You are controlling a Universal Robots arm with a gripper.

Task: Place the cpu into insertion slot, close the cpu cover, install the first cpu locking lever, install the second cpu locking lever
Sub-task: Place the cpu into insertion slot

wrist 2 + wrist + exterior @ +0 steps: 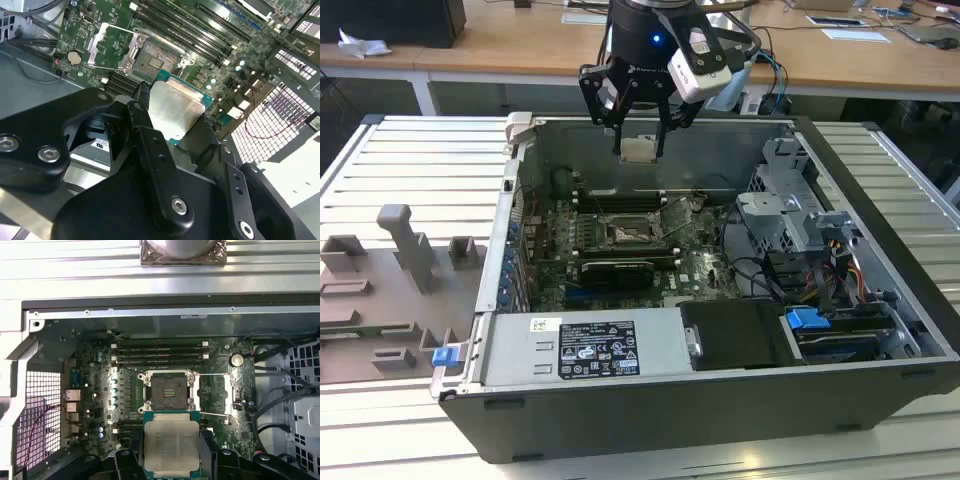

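Note:
My gripper (pixel 638 150) hangs over the back wall of the open computer case, shut on the cpu (pixel 638 148), a flat square chip with a pale metal top. In both wrist views the cpu (pixel 171 445) (pixel 175 112) sits between the black fingers (pixel 125 460), well above the board. The insertion slot (pixel 625 235) (pixel 167 392) (pixel 155 60) is a dark bare square socket on the green board, below and in front of the chip. Beside the socket, the cpu cover (pixel 677 213) (pixel 232 392) stands flipped open. Thin wire levers are raised next to it.
Long memory slots (pixel 160 352) run behind the socket and a black card (pixel 615 270) lies in front of it. A labelled power supply (pixel 585 350) fills the case front. A drive cage (pixel 790 215) and cables with a blue connector (pixel 808 325) are on the exterior view's right. A grey fixture (pixel 400 290) lies outside.

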